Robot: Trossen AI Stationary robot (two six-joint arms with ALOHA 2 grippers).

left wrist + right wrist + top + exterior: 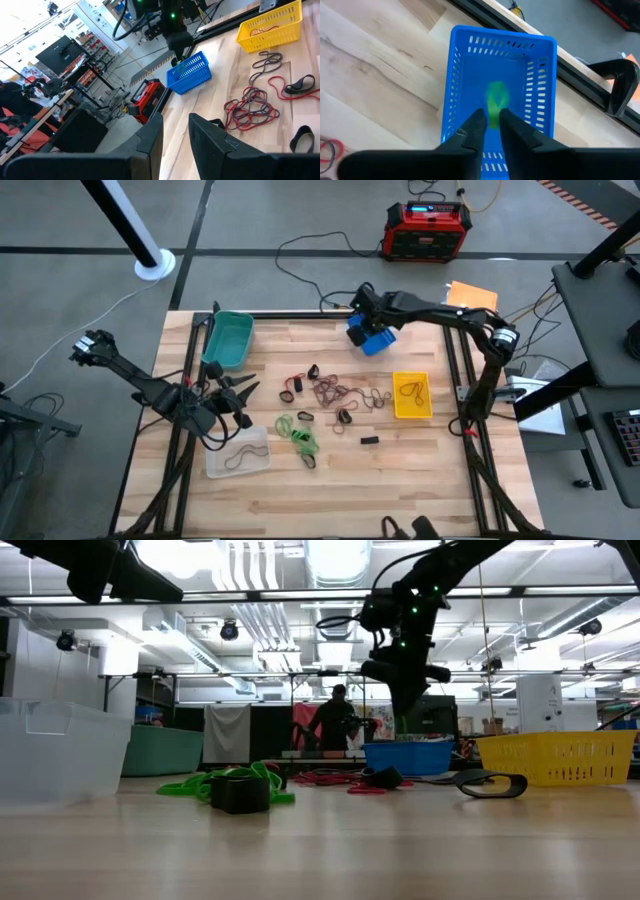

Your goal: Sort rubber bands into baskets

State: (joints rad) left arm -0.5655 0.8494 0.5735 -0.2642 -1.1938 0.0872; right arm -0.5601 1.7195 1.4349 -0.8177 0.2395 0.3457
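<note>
Wood planks make up the bench [420, 480], and four small plastic baskets stand on it: a teal-green basket [228, 338] at the far left, a blue slotted basket [373, 340] at the far middle, a yellow mesh basket [412, 395] at the right with dark bands lying in it, and a clear translucent basket [238, 452] near the left front with a dark band inside.

The right arm reaches from its base at the right edge across the far side of the bench, elbow high, wrist bent down over the blue basket. The right gripper [491, 121] points straight down into that basket. Its fingers [470, 129] stand a narrow gap apart, and a blurred bright green rubber band [496, 102] shows just beyond their tips, over the basket's floor; whether the fingers touch it cannot be told.

The left arm stretches in from the left edge, and the left gripper [238, 392] hangs between the teal-green basket and the clear one, aimed toward the middle. Its fingers [210, 137] are narrowly parted with nothing between them.

Loose rubber bands [335, 392], red, dark brown and black, lie tangled mid-bench. A clump of green bands [300, 435] sits nearer the front, and a small black rectangular block [370, 440] lies beside the pile.
</note>
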